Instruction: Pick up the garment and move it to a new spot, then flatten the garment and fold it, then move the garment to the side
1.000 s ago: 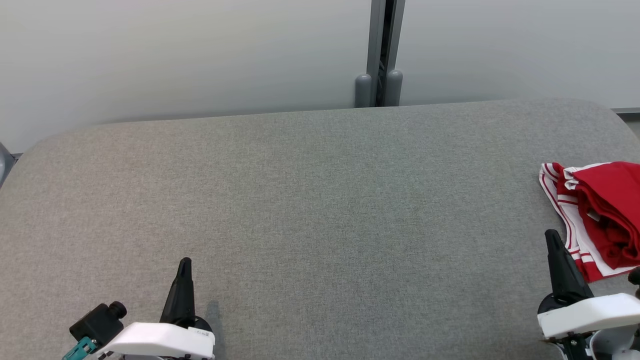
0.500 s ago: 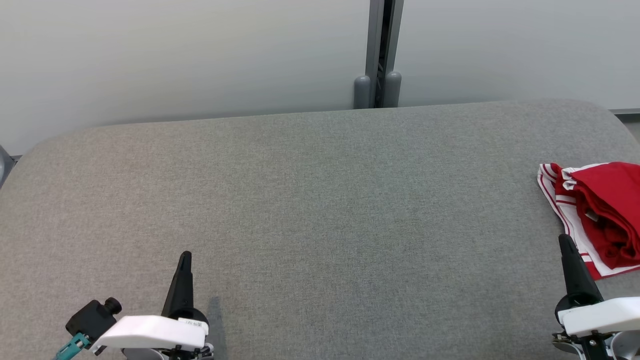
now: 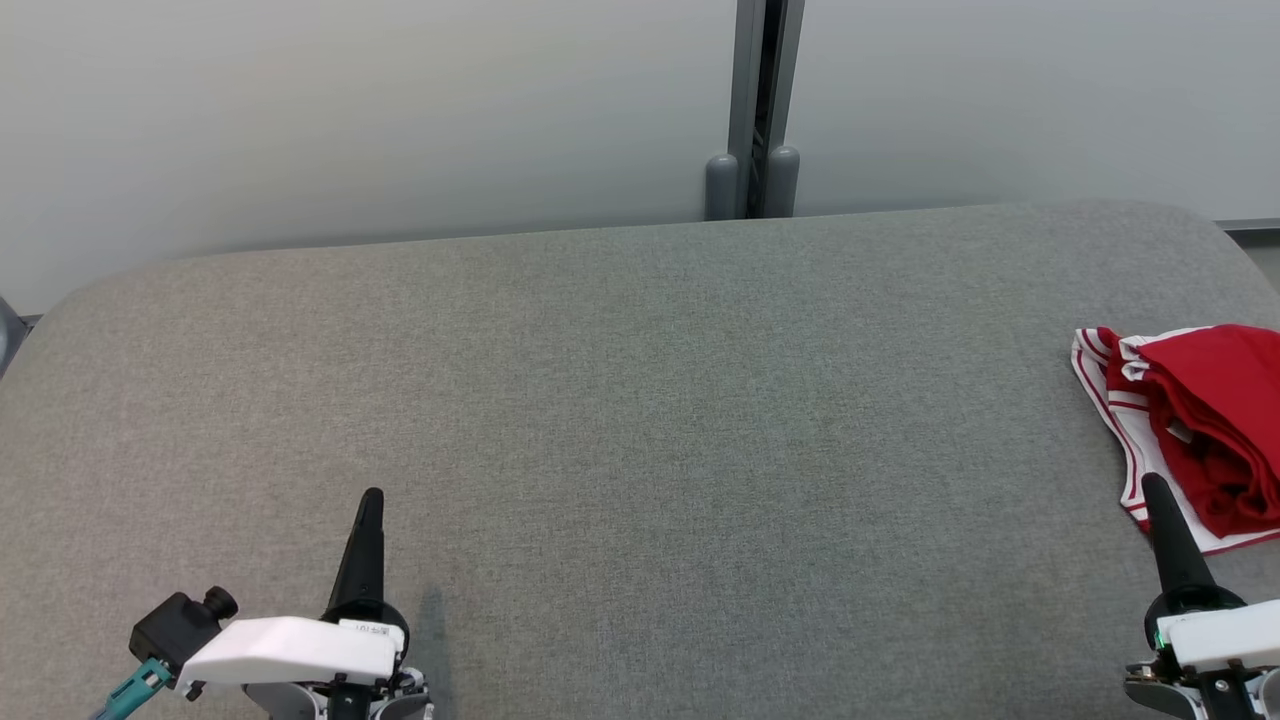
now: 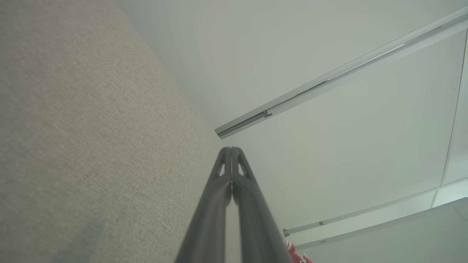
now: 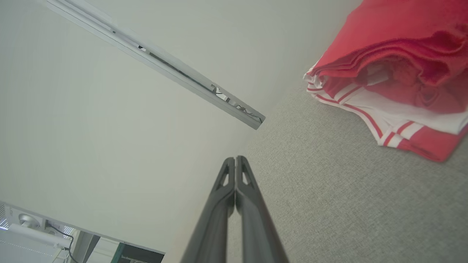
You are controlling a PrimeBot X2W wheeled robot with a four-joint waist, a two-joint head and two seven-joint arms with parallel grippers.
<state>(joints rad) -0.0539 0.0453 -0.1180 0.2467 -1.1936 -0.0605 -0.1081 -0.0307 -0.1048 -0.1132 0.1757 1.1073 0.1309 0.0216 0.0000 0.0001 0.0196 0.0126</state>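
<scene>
From the head, you had the red-and-white garment [image 3: 1210, 420] lying bunched at the right edge of the grey desk [image 3: 640, 400]. Your left hand [image 3: 371, 497] sat over the desk's near left part, fingers pressed together and empty. Your right hand [image 3: 1152, 484] stood at the desk's near right, fingers likewise together, its tip just beside the garment's striped hem. Through the left wrist, you saw joined fingers above the desk's cloth. Through the right wrist, your closed fingers pointed along the desk, with the garment apart from them.
</scene>
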